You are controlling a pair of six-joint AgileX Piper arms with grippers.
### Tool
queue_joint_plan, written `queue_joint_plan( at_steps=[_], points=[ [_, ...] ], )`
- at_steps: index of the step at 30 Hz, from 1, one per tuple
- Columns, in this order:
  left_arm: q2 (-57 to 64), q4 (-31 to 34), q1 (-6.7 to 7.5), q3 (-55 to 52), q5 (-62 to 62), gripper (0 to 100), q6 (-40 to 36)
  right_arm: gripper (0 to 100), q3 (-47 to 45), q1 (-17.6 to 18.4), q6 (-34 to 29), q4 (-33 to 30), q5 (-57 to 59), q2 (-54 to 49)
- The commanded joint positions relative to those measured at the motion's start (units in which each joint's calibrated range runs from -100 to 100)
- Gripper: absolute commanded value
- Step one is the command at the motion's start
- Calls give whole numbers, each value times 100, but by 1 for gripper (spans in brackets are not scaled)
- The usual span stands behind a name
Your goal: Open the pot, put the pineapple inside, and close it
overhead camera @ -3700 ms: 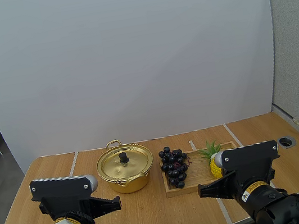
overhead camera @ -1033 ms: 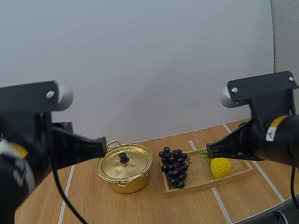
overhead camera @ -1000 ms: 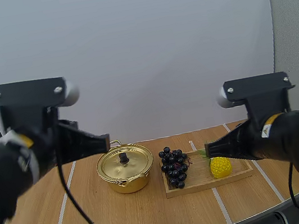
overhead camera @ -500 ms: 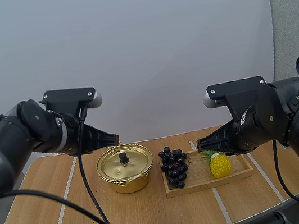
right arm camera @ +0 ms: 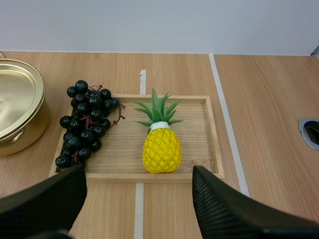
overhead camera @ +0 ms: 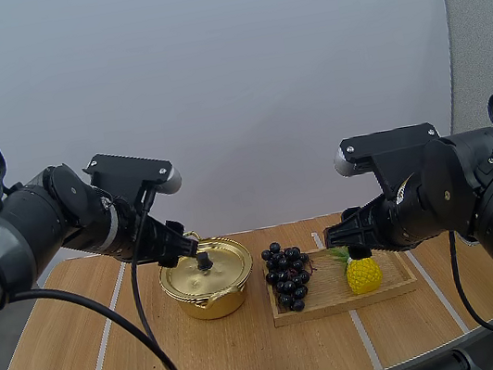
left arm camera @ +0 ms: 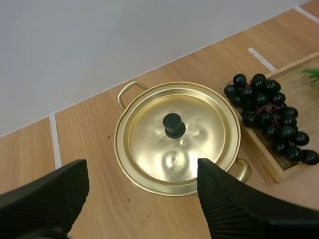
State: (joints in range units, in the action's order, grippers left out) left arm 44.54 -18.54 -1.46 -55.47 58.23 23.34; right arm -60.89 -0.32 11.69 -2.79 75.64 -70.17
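A gold pot (overhead camera: 207, 279) (left arm camera: 177, 137) stands on the table with its lid on; the lid has a black knob (left arm camera: 174, 124). My left gripper (overhead camera: 189, 248) (left arm camera: 142, 201) hovers open just above and in front of the pot, fingers wide apart, holding nothing. A yellow pineapple (overhead camera: 363, 273) (right arm camera: 161, 146) with green leaves lies in a wooden tray (overhead camera: 397, 286) (right arm camera: 209, 139). My right gripper (overhead camera: 342, 241) (right arm camera: 137, 209) hangs open above the tray's near edge, in front of the pineapple, with nothing between its fingers.
A bunch of dark grapes (overhead camera: 286, 275) (right arm camera: 86, 122) lies over the tray's left end, between pot and pineapple. A round metal grommet (overhead camera: 472, 233) (right arm camera: 312, 131) sits in the table at the far right. Bare wood lies in front of pot and tray.
Both arms have risen from their lower pose, the left toward the pot, the right toward the tray. Both grippers have gone from shut to wide open.
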Motion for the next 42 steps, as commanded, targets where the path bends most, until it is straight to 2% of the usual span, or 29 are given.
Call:
queue_joint_plan(
  at_steps=[1,5,12,14,26,42],
  points=[
    [-96,-272,-7,50,-153,100,611,100,34,-12,30,-49,-42,-41],
    [-452,-454,55,324,-117,100,988,100,34,-12,30,-49,-42,-41],
    [-1587,-297,483,984,-67,100,987,100,34,-12,30,-49,-42,-41],
    [-1969,-103,551,1175,-84,100,863,100,34,-12,30,-49,-42,-41],
    [-3948,155,566,2193,153,100,732,100,34,-12,30,-49,-42,-41],
    [-4727,206,566,2386,153,100,765,100,34,-12,30,-49,-42,-41]
  ],
)
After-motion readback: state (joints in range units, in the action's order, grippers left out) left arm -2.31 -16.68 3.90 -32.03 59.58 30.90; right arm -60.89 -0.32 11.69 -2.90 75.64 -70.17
